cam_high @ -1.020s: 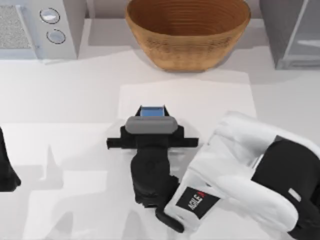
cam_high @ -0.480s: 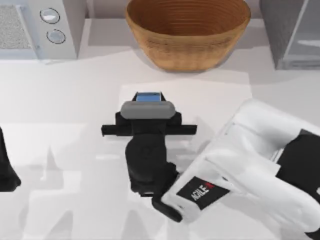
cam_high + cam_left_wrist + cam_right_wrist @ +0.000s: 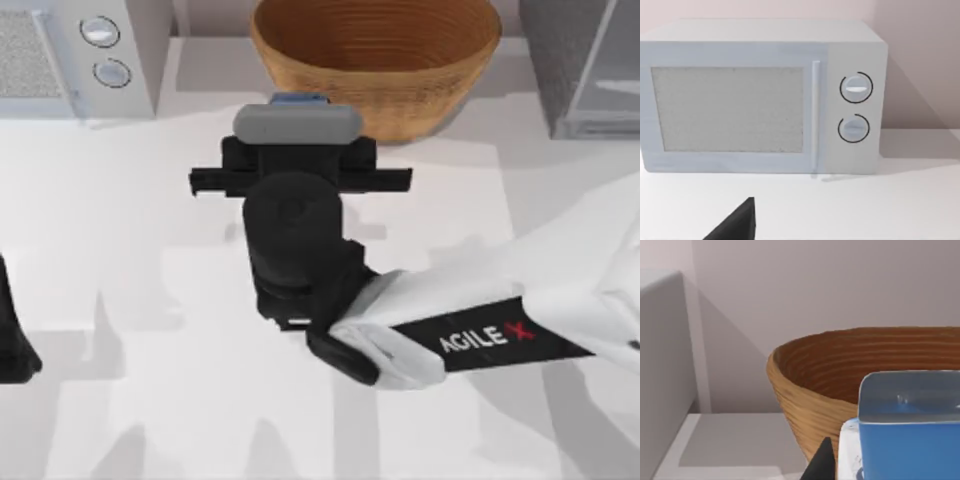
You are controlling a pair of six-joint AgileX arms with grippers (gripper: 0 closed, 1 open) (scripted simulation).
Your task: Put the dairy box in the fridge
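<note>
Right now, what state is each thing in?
Dairy box: upright, held in the right gripper, raised near the basket.
Fridge: door shut.
Microwave: door shut.
Basket: upright, nothing visible inside.
Left gripper: parked at the table's left edge.

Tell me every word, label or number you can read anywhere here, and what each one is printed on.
"AGILE X": white letters with a red X, on a black band on the white right arm, seen in the top view.
The dairy box shows a scrap of blue print at its lower edge in the right wrist view, unreadable.
The microwave's two knobs carry no readable marks.
</note>
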